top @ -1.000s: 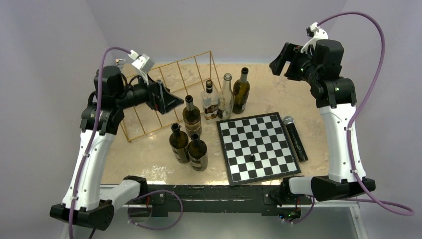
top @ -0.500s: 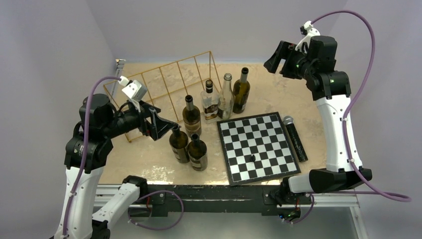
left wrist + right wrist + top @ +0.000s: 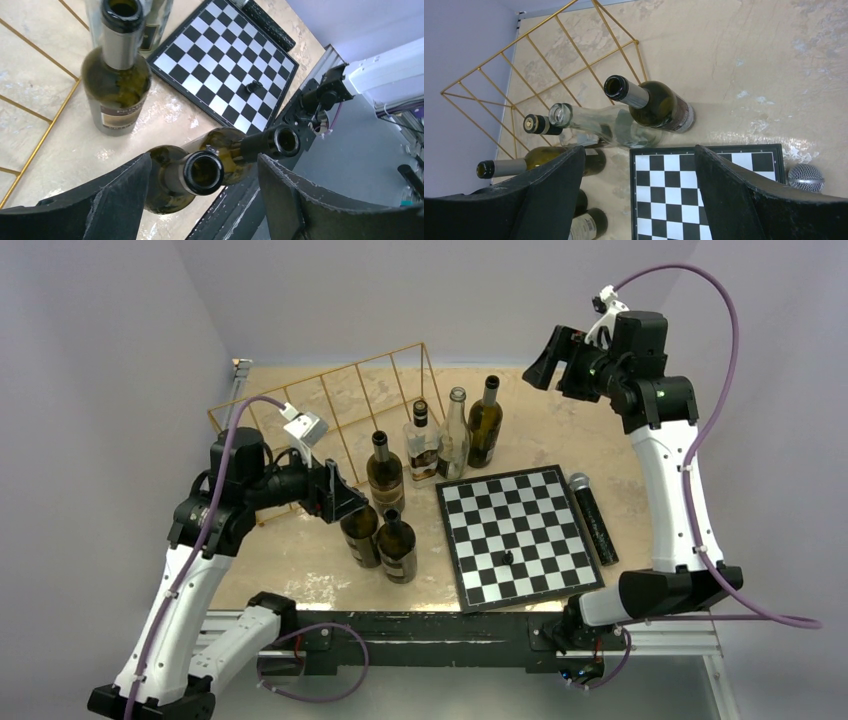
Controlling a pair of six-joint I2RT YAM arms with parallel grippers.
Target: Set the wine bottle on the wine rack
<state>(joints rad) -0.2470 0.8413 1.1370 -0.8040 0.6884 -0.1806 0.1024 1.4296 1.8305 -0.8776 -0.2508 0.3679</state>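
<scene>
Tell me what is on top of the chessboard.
One small black piece stands on the chessboard; the microphone lies beside it, off the squares. Its whole top shows in the overhead view, nothing covered.

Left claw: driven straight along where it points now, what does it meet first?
Probably the open mouth of the nearest dark green glass wine bottle, centred between the open left claw's fingers in the wrist view. Exact depth is unclear.

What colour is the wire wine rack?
Gold; the wine rack shows best in the right wrist view.
</scene>
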